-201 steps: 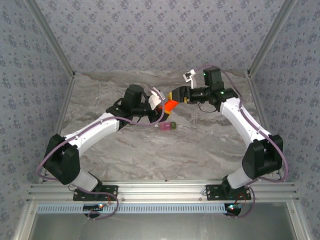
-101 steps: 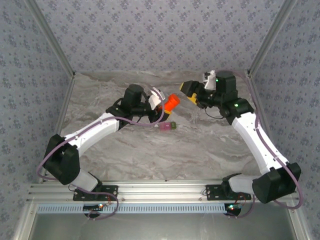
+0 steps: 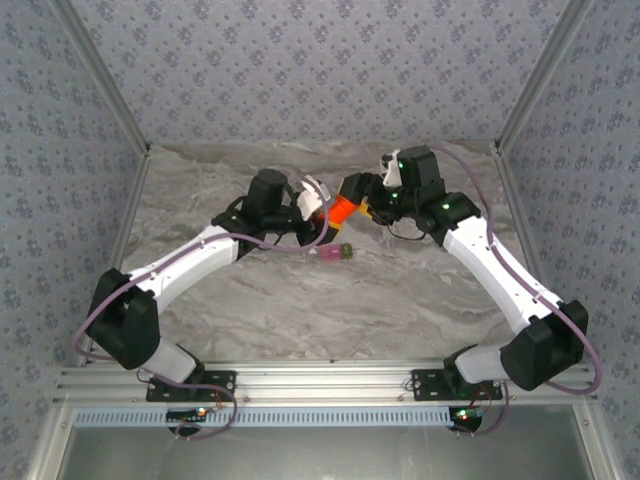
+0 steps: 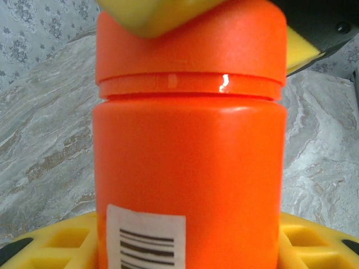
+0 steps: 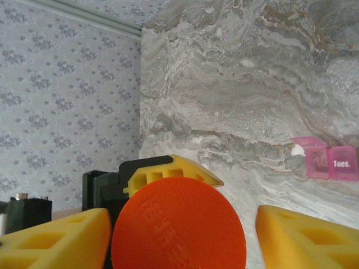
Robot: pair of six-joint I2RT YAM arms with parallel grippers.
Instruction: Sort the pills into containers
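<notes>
**A:** Why is the orange bottle (image 4: 188,157) held up off the desk (image 3: 420,290)?

**B:** The left end effector (image 3: 328,208) is clamped on its body, with the cap (image 5: 178,224) pointing toward the other arm. I'd say that's so the cap can be twisted off.

**A:** And the right end effector (image 5: 179,235)?

**B:** It's spread wide around the cap. The right wrist view shows a gap on the right side, so it isn't gripping yet.

**A:** Where are the containers (image 3: 333,253)?

**B:** On the desk just below centre of the top view, near the bottle. That's probably to keep the pour short.
</notes>
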